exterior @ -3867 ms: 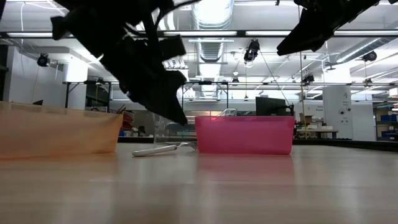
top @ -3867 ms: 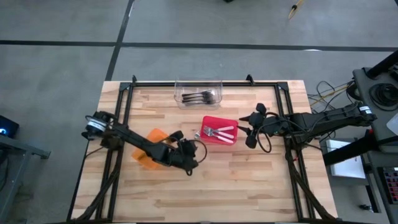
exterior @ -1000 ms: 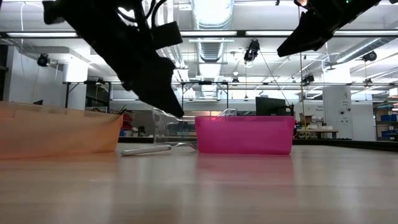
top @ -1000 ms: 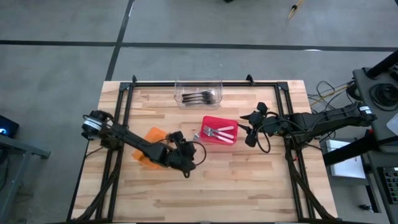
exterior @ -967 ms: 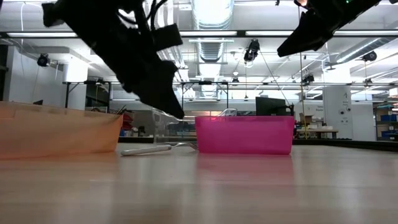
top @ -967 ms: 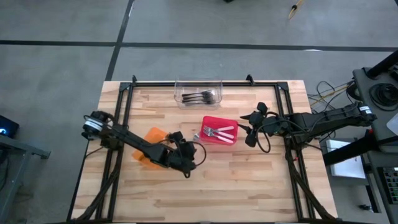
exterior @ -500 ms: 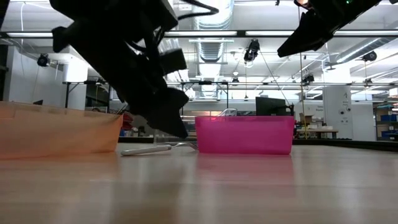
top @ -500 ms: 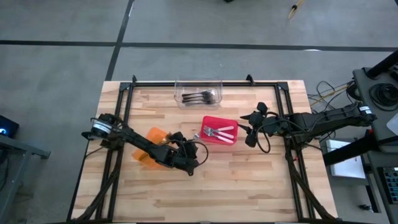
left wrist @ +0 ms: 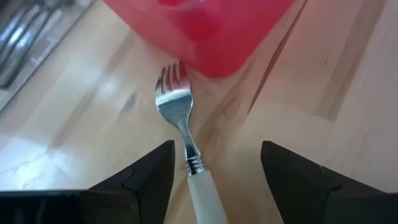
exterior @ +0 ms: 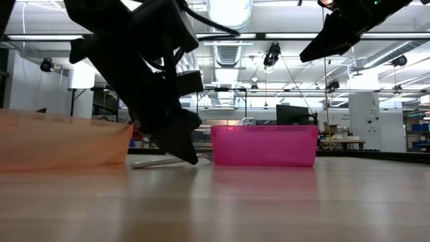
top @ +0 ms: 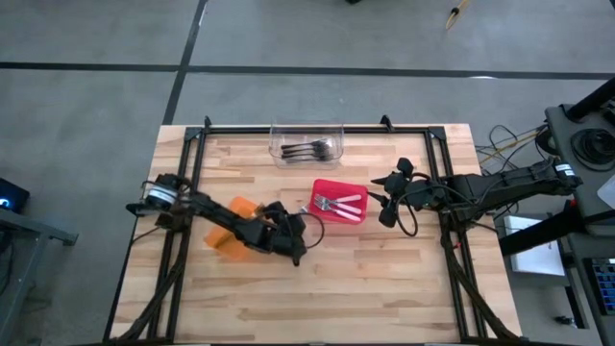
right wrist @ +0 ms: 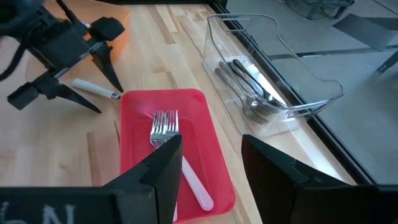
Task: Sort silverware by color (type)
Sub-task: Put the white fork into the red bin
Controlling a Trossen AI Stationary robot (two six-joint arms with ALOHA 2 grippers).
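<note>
Since the earlier frames, the left gripper (top: 297,234) has come down toward the table and its fingers have spread wider; the right arm has not moved.

High view: the left gripper sits low over the wooden table (top: 384,288), just left of the red bin (top: 352,215), which holds white-handled forks (top: 336,204). An orange bin (top: 231,244) lies partly under the left arm. A clear bin (top: 284,135) at the far edge holds dark forks (top: 309,149). The right gripper (top: 383,197) hangs just right of the red bin.

Low view: the left gripper (exterior: 181,144) reaches almost to the tabletop beside a lone fork (exterior: 158,162), which lies flat between the orange bin (exterior: 64,144) and the red bin (exterior: 264,146). The right gripper (exterior: 316,48) hangs high.

Left wrist view: the two fingers (left wrist: 149,177) stand apart on either side of the lone fork (left wrist: 186,149); its silver tines lie just short of the red bin (left wrist: 205,31), its white handle between the fingers. No contact is visible.

Right wrist view: the right fingers (right wrist: 163,167) stand apart and empty above the red bin (right wrist: 134,146). Beyond, the left gripper (right wrist: 102,84) straddles the lone fork (right wrist: 94,89).
</note>
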